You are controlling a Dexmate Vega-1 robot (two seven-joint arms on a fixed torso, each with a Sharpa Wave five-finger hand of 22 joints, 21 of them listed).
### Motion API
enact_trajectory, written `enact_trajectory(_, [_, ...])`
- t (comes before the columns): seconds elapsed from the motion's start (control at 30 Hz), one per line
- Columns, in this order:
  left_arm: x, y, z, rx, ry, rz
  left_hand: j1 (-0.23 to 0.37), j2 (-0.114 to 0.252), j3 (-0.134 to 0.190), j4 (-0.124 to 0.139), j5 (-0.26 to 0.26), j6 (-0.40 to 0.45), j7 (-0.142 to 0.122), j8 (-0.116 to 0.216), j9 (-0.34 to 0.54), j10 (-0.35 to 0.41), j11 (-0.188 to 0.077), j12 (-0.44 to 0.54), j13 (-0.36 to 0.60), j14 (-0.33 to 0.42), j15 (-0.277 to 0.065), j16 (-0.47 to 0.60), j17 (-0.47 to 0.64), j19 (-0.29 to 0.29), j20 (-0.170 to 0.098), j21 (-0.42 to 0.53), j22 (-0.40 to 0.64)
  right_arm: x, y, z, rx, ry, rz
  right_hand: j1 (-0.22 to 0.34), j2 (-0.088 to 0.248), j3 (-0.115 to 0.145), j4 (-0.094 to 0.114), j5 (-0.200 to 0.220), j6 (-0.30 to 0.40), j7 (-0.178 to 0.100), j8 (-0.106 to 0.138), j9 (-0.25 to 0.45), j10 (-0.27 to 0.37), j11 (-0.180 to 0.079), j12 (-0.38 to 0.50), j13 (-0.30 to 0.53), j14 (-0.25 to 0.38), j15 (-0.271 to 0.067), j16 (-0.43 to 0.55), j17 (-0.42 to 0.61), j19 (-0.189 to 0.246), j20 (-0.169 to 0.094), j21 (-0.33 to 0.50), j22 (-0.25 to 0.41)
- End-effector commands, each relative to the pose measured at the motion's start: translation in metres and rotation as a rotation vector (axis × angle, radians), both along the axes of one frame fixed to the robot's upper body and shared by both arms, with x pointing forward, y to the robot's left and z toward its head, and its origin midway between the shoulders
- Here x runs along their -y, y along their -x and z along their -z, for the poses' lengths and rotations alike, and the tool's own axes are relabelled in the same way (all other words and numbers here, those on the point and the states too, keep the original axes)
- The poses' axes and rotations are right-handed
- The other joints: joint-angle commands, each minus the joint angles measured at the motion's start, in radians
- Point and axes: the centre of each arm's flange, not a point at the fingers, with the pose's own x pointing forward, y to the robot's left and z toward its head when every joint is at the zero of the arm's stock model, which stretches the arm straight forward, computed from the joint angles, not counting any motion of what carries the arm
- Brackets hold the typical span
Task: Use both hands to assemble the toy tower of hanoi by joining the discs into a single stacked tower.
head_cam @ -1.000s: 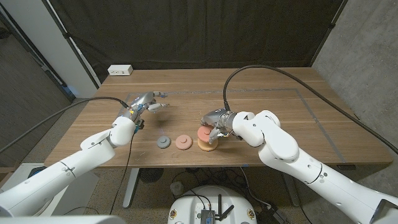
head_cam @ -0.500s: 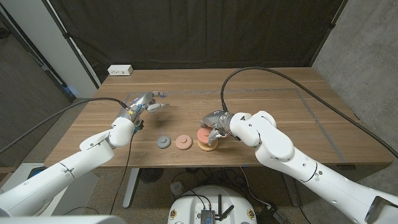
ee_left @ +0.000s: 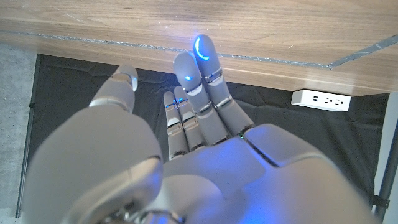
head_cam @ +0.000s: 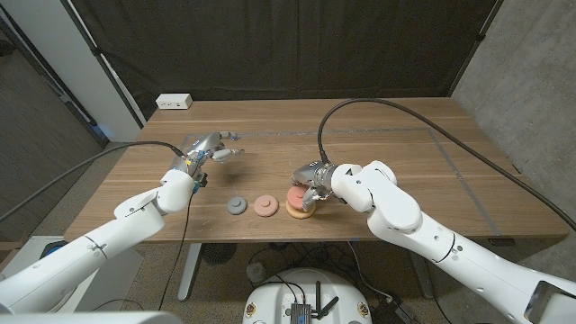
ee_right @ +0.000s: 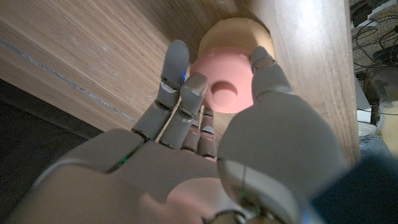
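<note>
Pink, round and plastic-looking, the small disc with a centre knob [ee_right: 227,90] sits on the wider tan disc [head_cam: 298,211] near the wooden tabletop's [head_cam: 396,162] six o'clock edge. The right hand [head_cam: 310,183] pinches its rim between thumb and fingers. It looks light, stiff and smooth, so a rim hold could slip; grip opposite sides. At its nine o'clock lie a salmon flat disc [head_cam: 264,206] and a grey disc [head_cam: 237,206]. Little room lies toward six o'clock, plenty toward twelve. The left hand [head_cam: 205,149] hovers, released.
</note>
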Motion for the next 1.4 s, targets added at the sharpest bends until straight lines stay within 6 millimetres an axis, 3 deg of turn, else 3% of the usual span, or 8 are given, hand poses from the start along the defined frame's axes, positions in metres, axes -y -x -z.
enact_trajectory(0.03, [0.002, -0.002, -0.001, 0.002, 0.003, 0.003, 0.001, -0.002, 0.007, -0.001, 0.000, 0.009, 0.000, 0.002, 0.003, 0.007, -0.003, 0.004, 0.006, 0.011, -0.048, 0.005, 0.002, 0.002, -0.102, 0.006, -0.001, 0.000, -0.006, 0.003, -0.011, 0.018, 0.015, 0.074, 0.079, 0.063, 0.058, 0.004, 0.096, -0.086, 0.000, 0.002, 0.164, -0.153, -0.002, 0.038, 0.007, -0.012, 0.004, 0.006, 0.008, -0.085, 0.003, 0.000])
enact_trajectory(0.8, [0.001, -0.008, -0.003, -0.001, 0.012, -0.008, -0.002, 0.000, 0.012, 0.001, -0.001, 0.009, 0.003, 0.000, 0.003, 0.005, 0.000, 0.003, 0.008, 0.010, -0.048, 0.006, 0.001, -0.004, -0.101, 0.017, -0.007, -0.001, -0.013, 0.007, -0.022, -0.001, 0.030, 0.070, 0.081, 0.067, 0.056, 0.007, 0.089, -0.082, -0.007, 0.005, 0.157, -0.147, -0.009, 0.042, -0.005, -0.014, -0.016, -0.006, 0.002, -0.086, -0.003, -0.006])
enact_trajectory(1.4, [-0.001, -0.011, 0.000, -0.010, 0.025, -0.011, -0.006, 0.001, 0.016, 0.001, -0.001, 0.013, 0.005, 0.001, 0.003, 0.011, -0.002, 0.004, 0.009, 0.008, -0.048, 0.008, 0.001, -0.006, -0.101, 0.026, -0.012, -0.006, 0.000, -0.001, 0.025, 0.026, 0.018, 0.071, 0.078, 0.066, 0.054, 0.005, 0.092, -0.080, -0.011, 0.006, 0.163, -0.148, -0.011, 0.046, -0.007, -0.014, -0.034, -0.013, 0.004, -0.087, -0.008, -0.010])
